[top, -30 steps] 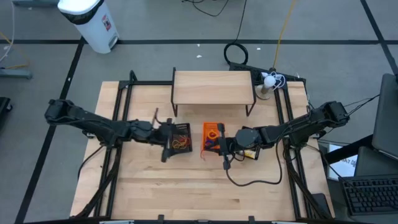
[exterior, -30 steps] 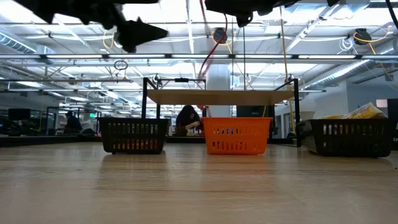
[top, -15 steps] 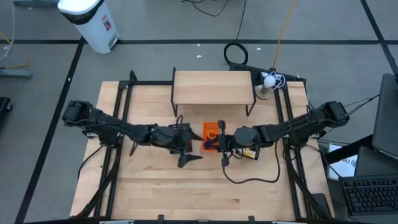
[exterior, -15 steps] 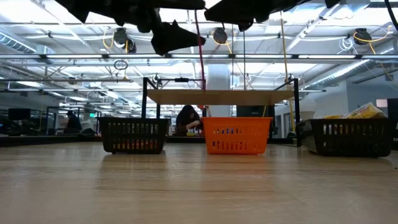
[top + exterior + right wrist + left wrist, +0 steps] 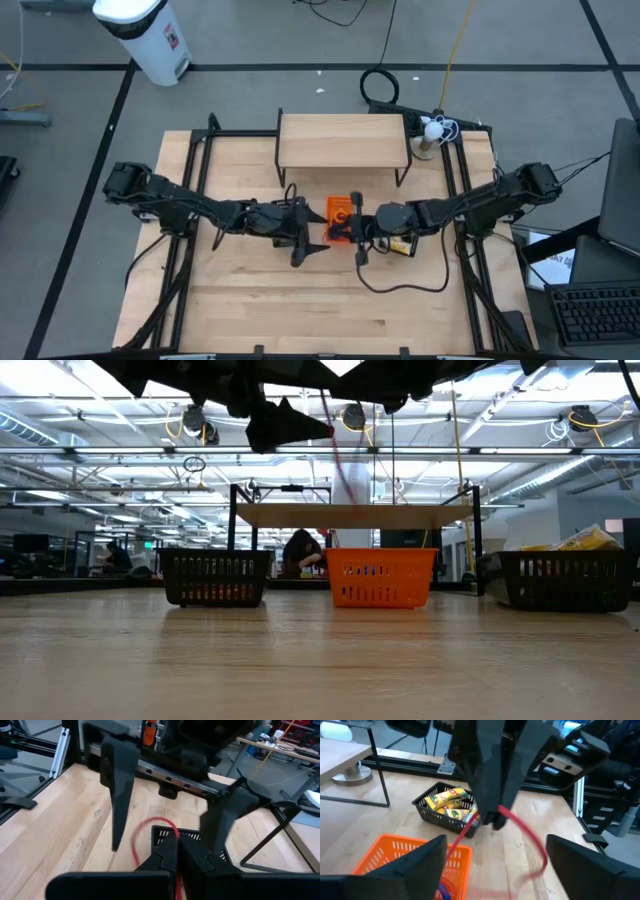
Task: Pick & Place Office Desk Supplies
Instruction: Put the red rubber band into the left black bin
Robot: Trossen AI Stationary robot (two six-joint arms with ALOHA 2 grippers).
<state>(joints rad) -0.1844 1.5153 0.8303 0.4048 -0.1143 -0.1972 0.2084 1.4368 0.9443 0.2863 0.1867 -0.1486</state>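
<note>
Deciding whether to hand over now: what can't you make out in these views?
- Left black mesh tray: hidden under the left gripper in the high view.
- Red rubber band pinched in the right gripper: motion-blurred in the left wrist view, so its lower end is unclear.
- Orange tray contents: too small, partly covered by both grippers.

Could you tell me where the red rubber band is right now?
The red rubber band hangs from the shut right gripper, in the air above the orange tray at mid-table, facing the open left gripper.
</note>
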